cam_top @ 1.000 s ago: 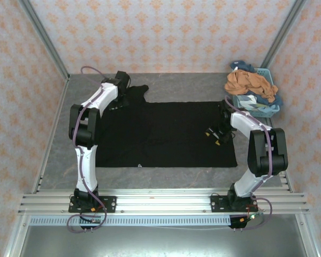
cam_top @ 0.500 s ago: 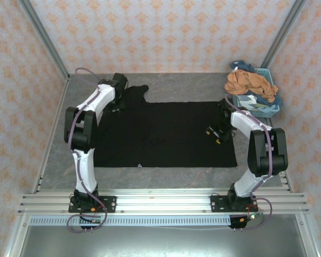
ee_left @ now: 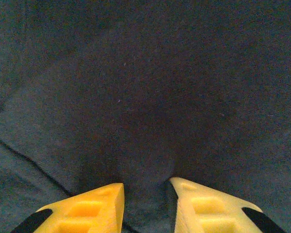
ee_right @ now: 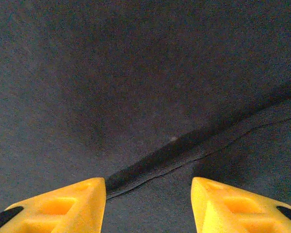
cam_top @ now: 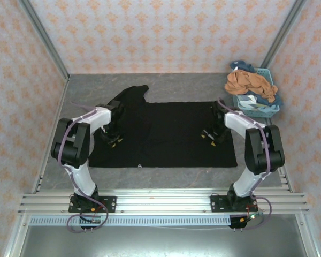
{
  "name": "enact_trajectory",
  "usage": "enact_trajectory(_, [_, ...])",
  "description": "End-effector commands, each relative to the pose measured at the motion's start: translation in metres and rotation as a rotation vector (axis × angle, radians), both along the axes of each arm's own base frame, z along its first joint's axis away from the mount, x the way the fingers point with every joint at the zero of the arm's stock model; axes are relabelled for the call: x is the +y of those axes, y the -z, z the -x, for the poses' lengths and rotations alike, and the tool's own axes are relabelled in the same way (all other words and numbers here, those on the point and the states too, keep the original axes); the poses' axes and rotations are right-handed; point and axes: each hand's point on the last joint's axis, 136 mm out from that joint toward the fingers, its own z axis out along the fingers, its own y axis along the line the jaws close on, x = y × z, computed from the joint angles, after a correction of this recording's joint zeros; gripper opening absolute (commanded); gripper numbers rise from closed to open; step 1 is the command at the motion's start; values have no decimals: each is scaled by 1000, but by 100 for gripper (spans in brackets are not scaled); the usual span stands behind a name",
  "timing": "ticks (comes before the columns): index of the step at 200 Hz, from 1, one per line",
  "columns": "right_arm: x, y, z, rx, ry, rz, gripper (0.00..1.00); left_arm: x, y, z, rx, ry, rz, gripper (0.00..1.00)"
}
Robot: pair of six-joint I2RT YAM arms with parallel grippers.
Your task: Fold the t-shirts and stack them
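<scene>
Black t-shirt (cam_top: 171, 134) spread flat, rumpled at far-left corner, left gripper (ee_left: 145, 187) slightly parted, right gripper (ee_right: 148, 184) spread wider

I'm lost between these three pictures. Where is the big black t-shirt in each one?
Top external: the black t-shirt lies spread flat in the middle, with the left gripper and right gripper down on it.
Left wrist: black t-shirt lies beneath and ahead of the left gripper.
Right wrist: black t-shirt with a seam crossing diagonally ahead of the right gripper.
Shared landmark: the grippers' yellow tips.
</scene>
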Motion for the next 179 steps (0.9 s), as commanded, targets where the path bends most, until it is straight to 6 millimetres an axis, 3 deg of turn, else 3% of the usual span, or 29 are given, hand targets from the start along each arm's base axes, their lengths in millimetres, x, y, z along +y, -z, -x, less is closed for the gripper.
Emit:
enact_trajectory(1, [1,25,22,91,-8,59,49,15,11,18,27,-148,-58,31])
enact_trajectory(37, [17,36,45,153,-22,64,49,43,18,49,61,-277,-106,29])
enact_trajectory(88, [56,35,76,232,-51,-1,49,78,3,62,77,-308,-177,29])
enact_trajectory(125, [69,25,76,227,-63,-11,50,95,-11,71,60,-367,-213,27])
enact_trajectory(150, [59,-3,51,107,-96,65,54,104,-47,39,-51,-337,-240,35])
enact_trajectory(179, [49,-42,2,-100,-125,102,59,101,-87,-45,-255,-239,-185,46])
